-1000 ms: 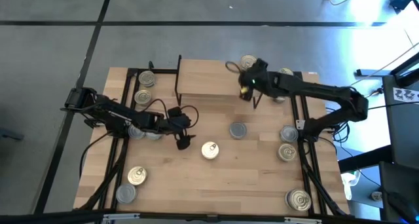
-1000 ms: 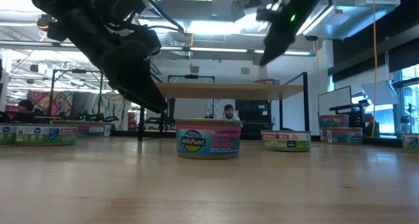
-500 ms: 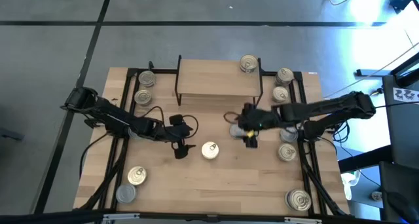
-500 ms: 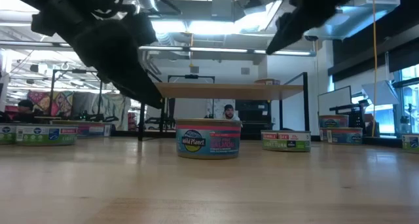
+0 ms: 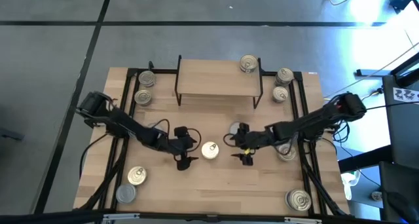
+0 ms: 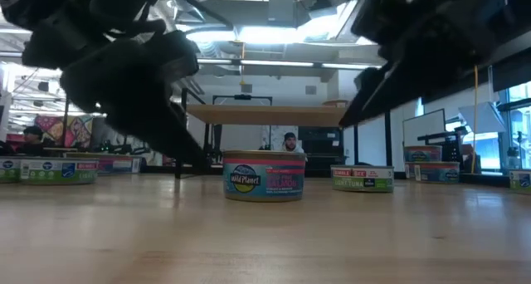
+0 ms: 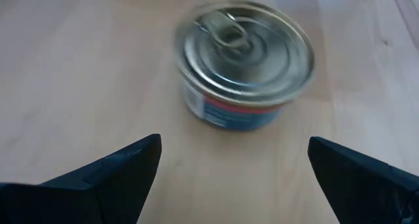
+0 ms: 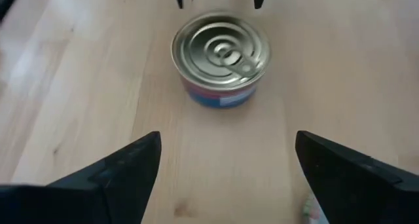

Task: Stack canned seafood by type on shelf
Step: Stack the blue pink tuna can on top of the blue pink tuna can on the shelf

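High view has the left gripper (image 5: 185, 149) and the right gripper (image 5: 243, 147) both spread wide and holding nothing, facing each other with the pull-ring tin (image 5: 209, 150) sitting on the tabletop (image 5: 216, 185) right between them.

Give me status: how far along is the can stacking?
Done: one gold-lid can sits on the shelf, nothing stacked. In hand: nothing held; the left hand and right hand, both open, flank the centre can on the table. Left: that can and the others scattered along both table edges.
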Robot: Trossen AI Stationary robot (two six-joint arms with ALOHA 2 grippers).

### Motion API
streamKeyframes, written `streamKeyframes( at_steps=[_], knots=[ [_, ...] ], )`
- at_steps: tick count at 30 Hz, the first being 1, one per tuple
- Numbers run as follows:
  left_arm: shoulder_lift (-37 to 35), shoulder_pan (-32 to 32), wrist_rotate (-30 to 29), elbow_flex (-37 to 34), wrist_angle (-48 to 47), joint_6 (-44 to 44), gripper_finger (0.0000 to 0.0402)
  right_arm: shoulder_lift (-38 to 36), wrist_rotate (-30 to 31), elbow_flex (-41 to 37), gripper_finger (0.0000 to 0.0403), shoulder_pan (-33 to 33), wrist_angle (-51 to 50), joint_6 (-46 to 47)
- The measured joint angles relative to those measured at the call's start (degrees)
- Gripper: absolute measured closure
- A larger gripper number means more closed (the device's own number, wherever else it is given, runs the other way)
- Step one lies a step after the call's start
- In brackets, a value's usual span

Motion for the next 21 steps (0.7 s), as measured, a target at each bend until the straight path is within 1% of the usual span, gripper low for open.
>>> streamKeyframes(
  at_steps=[7, 10, 14, 15, 17, 19, 21],
  knots=[
    [6.7, -1.1, -0.3, 2.8, 1.7, -1.2, 0.0020, 7.6, -0.1, 0.0, 0.0052, -0.1, 5.3, 0.6],
    [8.6, -1.1, -1.1, 4.0, 2.3, -0.8, 0.0020, 9.9, -0.1, 0.0, 0.0052, -0.1, 6.9, 1.5],
    [9.0, -0.9, -1.3, 4.9, 1.9, -0.9, 0.0020, 12.1, -0.1, 0.0, 0.0052, -0.1, 8.2, 2.1],
    [8.5, -0.9, -0.8, 5.1, 0.8, -1.3, 0.0021, 12.5, -0.1, 0.0, 0.0052, -0.1, 7.9, 2.5],
    [6.4, -1.2, -0.2, 6.0, -4.6, -2.4, 0.0031, 12.7, -0.1, 0.0, 0.0052, -0.1, 7.5, 3.2],
    [3.4, -1.5, 0.3, 7.5, -11.9, -3.0, 0.0054, 12.7, -0.1, 0.0, 0.0052, -0.1, 7.2, 3.8],
    [0.3, -1.8, 0.6, 9.2, -17.4, -3.0, 0.0087, 12.7, -0.1, 0.0, 0.0052, -0.1, 7.2, 4.0]
  ],
)
